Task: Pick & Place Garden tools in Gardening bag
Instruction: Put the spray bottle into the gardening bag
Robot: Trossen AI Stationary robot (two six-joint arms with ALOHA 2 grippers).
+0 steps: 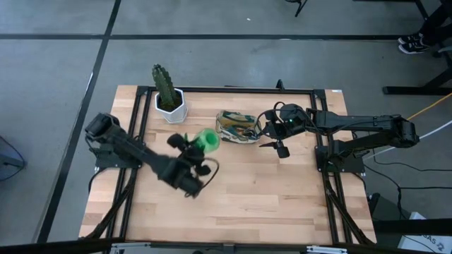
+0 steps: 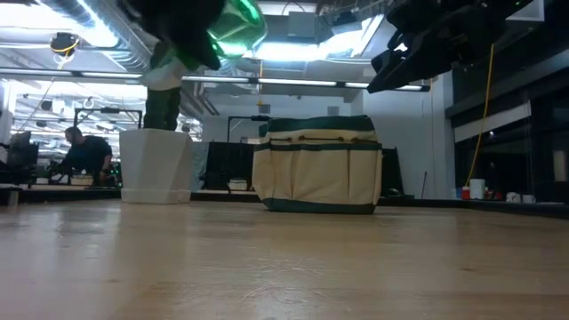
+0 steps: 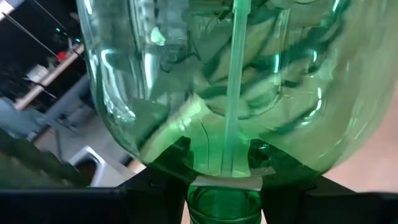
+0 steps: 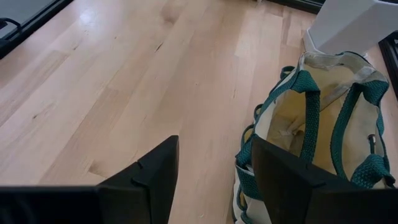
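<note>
My left gripper [image 1: 192, 149] is shut on the green see-through spray bottle [image 1: 207, 139], held in the air over the table's middle, left of the gardening bag. The bottle fills the left wrist view [image 3: 236, 81] and shows at the top of the low view [image 2: 238, 25]. The olive-green and cream bag [image 1: 236, 127] stands on its base on the table, mouth open upward [image 4: 323, 118]. My right gripper [image 1: 274, 141] is open and empty just right of the bag, above the table [image 4: 214, 180]. No trowel, pruners or rake show. My left gripper pinches the bottle's narrow neck [image 3: 224, 202] between its two fingers [image 3: 155, 180], just below where the body widens. The bottle is lifted clear of the table. Its round body points away from the gripper, toward the bag and the table's far side.
A green cactus in a white hexagonal pot [image 1: 169, 106] stands at the far left of the table, left of the bag [image 2: 158, 164]. Bare wood lies across the near half [image 1: 247, 197]. A person sits in the room beyond the table [image 2: 84, 156].
</note>
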